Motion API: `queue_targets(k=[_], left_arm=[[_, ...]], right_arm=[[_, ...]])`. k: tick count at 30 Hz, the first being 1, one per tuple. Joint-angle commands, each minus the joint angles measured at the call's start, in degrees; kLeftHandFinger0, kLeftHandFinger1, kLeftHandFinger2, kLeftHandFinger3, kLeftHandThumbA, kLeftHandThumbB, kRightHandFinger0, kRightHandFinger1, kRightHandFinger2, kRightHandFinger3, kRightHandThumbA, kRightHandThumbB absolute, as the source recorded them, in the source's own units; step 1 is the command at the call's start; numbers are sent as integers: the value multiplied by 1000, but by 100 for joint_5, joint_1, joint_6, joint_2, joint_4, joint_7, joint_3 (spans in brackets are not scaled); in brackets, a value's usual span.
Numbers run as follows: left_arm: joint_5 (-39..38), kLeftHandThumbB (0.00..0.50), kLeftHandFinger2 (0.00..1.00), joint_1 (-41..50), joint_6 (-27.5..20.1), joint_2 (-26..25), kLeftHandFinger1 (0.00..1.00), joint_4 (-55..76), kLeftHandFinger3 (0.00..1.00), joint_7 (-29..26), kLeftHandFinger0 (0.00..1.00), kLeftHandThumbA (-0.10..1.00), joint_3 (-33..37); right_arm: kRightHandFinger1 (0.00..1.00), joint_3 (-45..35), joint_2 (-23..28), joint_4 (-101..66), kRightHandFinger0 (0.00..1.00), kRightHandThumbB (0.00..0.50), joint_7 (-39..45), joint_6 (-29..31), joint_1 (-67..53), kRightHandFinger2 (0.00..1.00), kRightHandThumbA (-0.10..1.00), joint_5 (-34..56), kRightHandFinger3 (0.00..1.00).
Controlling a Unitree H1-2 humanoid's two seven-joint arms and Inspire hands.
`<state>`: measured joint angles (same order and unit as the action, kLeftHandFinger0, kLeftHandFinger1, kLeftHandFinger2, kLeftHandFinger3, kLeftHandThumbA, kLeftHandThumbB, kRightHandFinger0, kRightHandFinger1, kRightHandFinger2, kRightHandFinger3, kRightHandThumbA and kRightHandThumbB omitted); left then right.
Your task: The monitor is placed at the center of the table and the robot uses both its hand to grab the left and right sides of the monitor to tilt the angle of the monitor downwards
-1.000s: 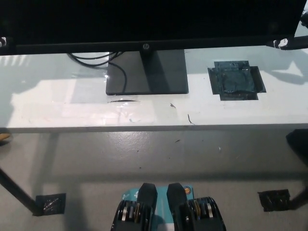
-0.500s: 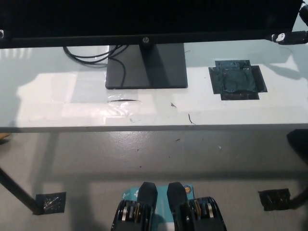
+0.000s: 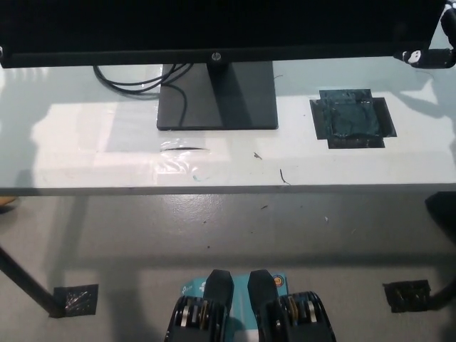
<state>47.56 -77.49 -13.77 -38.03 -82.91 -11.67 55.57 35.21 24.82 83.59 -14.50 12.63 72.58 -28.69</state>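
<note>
- The monitor (image 3: 214, 28) stands near the middle of the table (image 3: 85, 157), toward its far edge; its dark screen fills the top of the head view and its flat base (image 3: 217, 96) sits on the table surface.
- At the screen's right end only a small piece of the right hand (image 3: 427, 57) shows, touching or just beside the lower right corner of the bezel. I cannot tell whether it is clamped on the monitor or merely resting against it.
- The left hand is almost out of view; only a sliver of it shows at the screen's left end.
- Cables (image 3: 135, 80) trail from behind the screen across the table to the left of the base.
- A dark taped patch (image 3: 353, 120) lies on the table to the right of the base, apart from it.
- Risks, as I judge them: with a hand at each end, an uneven push could twist the screen on its stand rather than tilt it.
- A loose hold at the thin bezel corner could slip off.
- Too much downward force might rock the base or drag it, tugging the cables.
</note>
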Motion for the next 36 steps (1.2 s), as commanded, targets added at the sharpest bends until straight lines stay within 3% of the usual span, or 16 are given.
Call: queue_targets(k=[1, 7, 13, 15, 17, 19, 21, 25, 26, 27, 29, 30, 31, 34, 35, 36], left_arm=[[809, 499, 1000, -1536, 1203, 565, 1000, 113, 1000, -1689, 1000, 769, 377], [820, 500, 1000, -1503, 1278, 628, 1000, 74, 1000, -1714, 1000, 736, 428], [887, 500, 1000, -1455, 1386, 610, 1000, 55, 1000, -1737, 1000, 738, 491], [885, 497, 1000, -1401, 1426, 568, 1000, 67, 1000, -1696, 1000, 761, 477], [555, 482, 1000, -1288, 1279, 522, 1000, 82, 1000, -1428, 1000, 772, 150], [245, 478, 1000, -1185, 1097, 478, 1000, 101, 1000, -1245, 1000, 759, -181], [-164, 425, 1000, -1044, 878, 412, 1000, 103, 1000, -801, 1000, 767, -660], [-1004, 420, 1000, -437, 485, 3, 1000, 378, 1000, 336, 1000, 882, -1877], [-998, 461, 1000, -343, 466, -34, 1000, 440, 1000, 357, 1000, 794, -2015], [-1483, 404, 1000, 220, 130, -272, 1000, 774, 1000, 336, 1000, 810, -2597], [-2121, 410, 1000, 876, -83, -480, 1000, 1360, 1000, 577, 1000, 821, -3344], [-2718, 379, 1000, 1543, -58, -701, 1000, 2180, 1000, 972, 1000, 856, -3924], [-2967, 312, 1000, 2059, 360, -862, 1000, 2924, 1000, 1205, 1000, 898, -4252], [-3580, 301, 1000, 3362, 657, -1163, 1000, 4530, 1000, 1385, 1000, 992, -5087], [-3655, 262, 1000, 3797, 800, -1248, 1000, 5119, 1000, 1411, 1000, 1000, -5351], [-3877, 263, 1000, 4273, 924, -1256, 1000, 5684, 1000, 1416, 1000, 1000, -5720]], right_arm=[[1000, 801, -622, -220, 1000, 500, -2525, -249, 1660, 1000, 770, -1207, 1000], [1000, 1149, -636, -161, 1000, 500, -2681, -532, 1680, 1000, 835, -1359, 1000], [1000, 1317, -600, -127, 1000, 497, -2683, -700, 1646, 1000, 780, -1312, 1000], [1000, 1340, -578, -128, 1000, 459, -2599, -733, 1596, 1000, 829, -1282, 1000], [1000, 1142, -548, -160, 1000, 498, -2445, -518, 1487, 1000, 779, -1039, 1000], [1000, 935, -523, -203, 1000, 500, -2320, -299, 1367, 1000, 771, -819, 1000], [1000, 728, -424, -293, 1000, 500, -2209, 0, 1226, 1000, 772, -623, 1000], [1000, -36, 38, -863, 1000, 489, -1974, 859, 542, 1000, 714, -76, 1000], [1000, -125, 79, -933, 1000, 498, -1968, 945, 471, 1000, 758, -76, 1000], [1000, -396, 340, -1449, 1000, 482, -1865, 1137, -18, 1000, 762, 55, 1000], [1000, -762, 580, -2050, 1000, 493, -1578, 1240, -484, 1000, 780, 290, 1000], [1000, -1087, 797, -2758, 1000, 493, -1345, 1251, -1001, 1000, 816, 538, 1000], [1000, -1310, 957, -3291, 1000, 485, -1141, 1217, -1352, 1000, 872, 742, 1000], [1000, -1832, 1317, -4731, 1000, 432, -851, 1063, -2335, 1000, 886, 1130, 1000], [1000, -2070, 1415, -5261, 1000, 426, -636, 985, -2681, 1000, 873, 1423, 1000], [1000, -2251, 1547, -5699, 1000, 411, -608, 1049, -2997, 1000, 853, 1604, 1000]])
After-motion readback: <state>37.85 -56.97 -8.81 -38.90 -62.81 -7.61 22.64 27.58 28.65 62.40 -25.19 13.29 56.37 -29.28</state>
